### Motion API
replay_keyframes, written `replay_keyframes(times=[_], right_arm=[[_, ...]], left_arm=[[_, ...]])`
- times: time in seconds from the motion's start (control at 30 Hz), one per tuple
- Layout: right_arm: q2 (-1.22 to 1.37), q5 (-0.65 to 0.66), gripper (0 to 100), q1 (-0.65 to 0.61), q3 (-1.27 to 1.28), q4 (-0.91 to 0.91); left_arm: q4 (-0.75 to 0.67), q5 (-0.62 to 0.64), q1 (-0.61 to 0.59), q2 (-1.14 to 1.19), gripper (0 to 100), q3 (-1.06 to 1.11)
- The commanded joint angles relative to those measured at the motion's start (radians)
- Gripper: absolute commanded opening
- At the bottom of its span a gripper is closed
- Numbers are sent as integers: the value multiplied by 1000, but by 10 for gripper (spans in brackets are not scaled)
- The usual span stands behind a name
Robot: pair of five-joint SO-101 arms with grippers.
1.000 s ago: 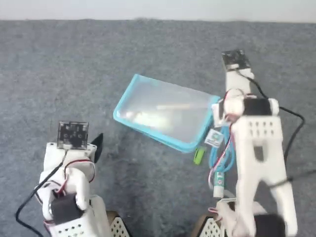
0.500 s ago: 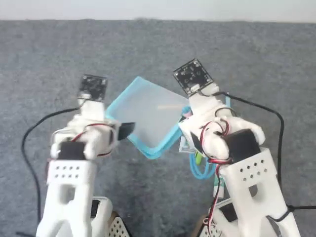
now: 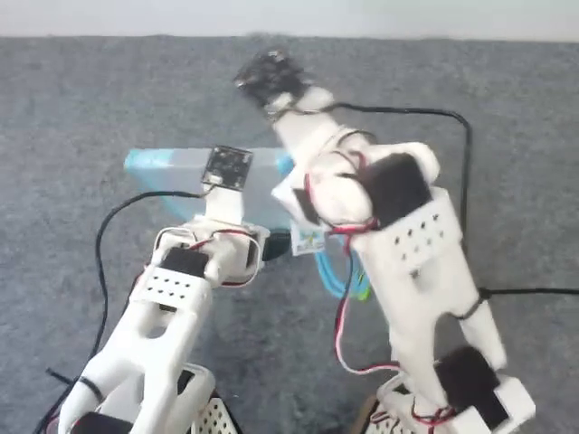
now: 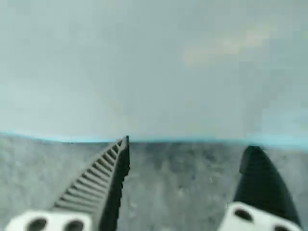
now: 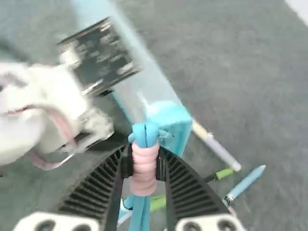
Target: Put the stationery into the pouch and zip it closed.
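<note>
Right wrist view: right jaws clamp pink pull of frosted, blue-edged pouch; left jaws apart.

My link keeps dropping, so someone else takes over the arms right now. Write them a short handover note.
Left gripper: open, holding nothing, tips at the blue edge of the pouch.
Right gripper: shut on the pouch's strap.
A white pen, a blue pen and a green item lie on the carpet beside the pouch.
Done: pouch held by its strap.
Left: put the pens in and zip it closed. The zip's state cannot be seen.
</note>
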Motion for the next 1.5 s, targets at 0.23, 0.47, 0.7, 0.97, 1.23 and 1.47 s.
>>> replay_keyframes(times=[0.23,0.47,0.7,0.97,1.23,1.47], right_arm=[[-265,66,7,-82,319,-84],[-536,103,7,-88,933,-420],[-572,106,7,-16,1157,-558],[-576,101,7,13,1208,-602],[-561,-66,7,197,848,-421],[-427,-94,7,137,634,-348]], left_arm=[[180,23,-282,-456,343,-21],[381,-52,-402,-821,342,-16],[437,-86,-405,-950,342,-15],[419,-89,-402,-948,342,22],[201,-158,-399,-947,341,257],[201,-143,-178,-870,341,298]])
